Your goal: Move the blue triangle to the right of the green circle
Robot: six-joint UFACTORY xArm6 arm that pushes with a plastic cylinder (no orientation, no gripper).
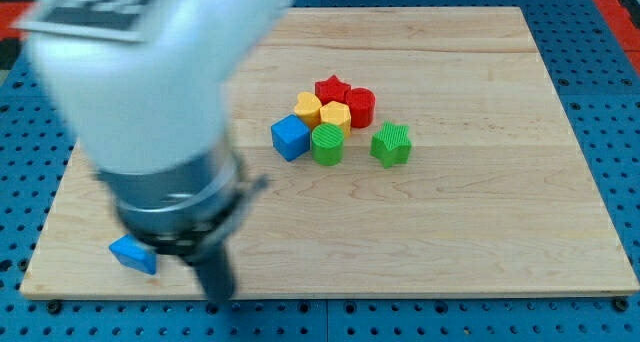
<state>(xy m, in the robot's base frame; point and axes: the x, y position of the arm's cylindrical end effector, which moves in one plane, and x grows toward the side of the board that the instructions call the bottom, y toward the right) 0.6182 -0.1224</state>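
Note:
The blue triangle [133,254] lies near the board's bottom left corner, partly behind the arm. The green circle [327,143] sits in a cluster near the board's middle, far to the right and above the triangle. My tip [219,294] is blurred, at the board's bottom edge, just to the right of the blue triangle and a little below it. I cannot tell whether it touches the triangle.
Around the green circle are a blue cube [290,137], a yellow block [308,107], a yellow heart-like block [335,115], a red star [331,87], a red round block [360,106] and a green star [391,144]. The arm's large white and grey body [150,92] hides the board's left part.

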